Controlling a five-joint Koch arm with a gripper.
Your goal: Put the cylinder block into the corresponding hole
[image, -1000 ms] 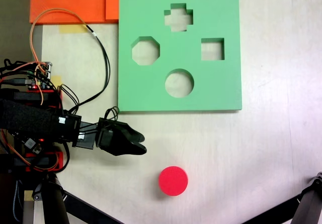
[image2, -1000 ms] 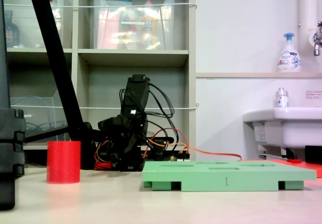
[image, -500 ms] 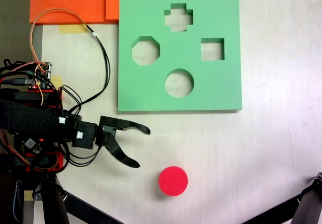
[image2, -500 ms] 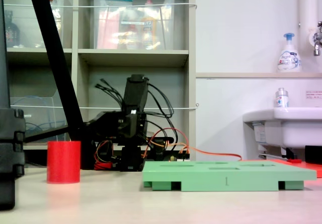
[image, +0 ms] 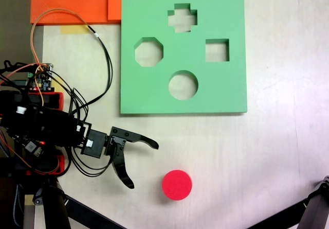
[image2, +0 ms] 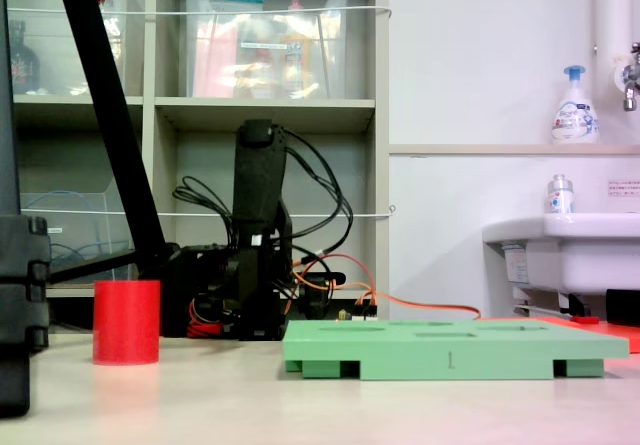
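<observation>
Pincer spread wide beside the red block; board untouched.
Pale tabletop (image: pixel 267 152). Green foam board (image: pixel 226 13) lies flat, its round hole (image: pixel 183 85) vacant, below the octagonal and square cut-outs in a fixed view. Black arm (image: pixel 41 128) reaches in from the left; pincer (image: pixel 143 165) gapes, gripping nothing. Cylinder block (image: pixel 177 185) stands upright just right of the lower jaw tip, apart, well below the board.

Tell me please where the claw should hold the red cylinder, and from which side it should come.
Grip the red cylinder across its curved side wall, probably near mid-height. It stands upright on the table with its flat round top up, free all around. The open claw lies to its left in the top-down fixed view, so coming from that side looks shortest, one jaw on each side.
</observation>
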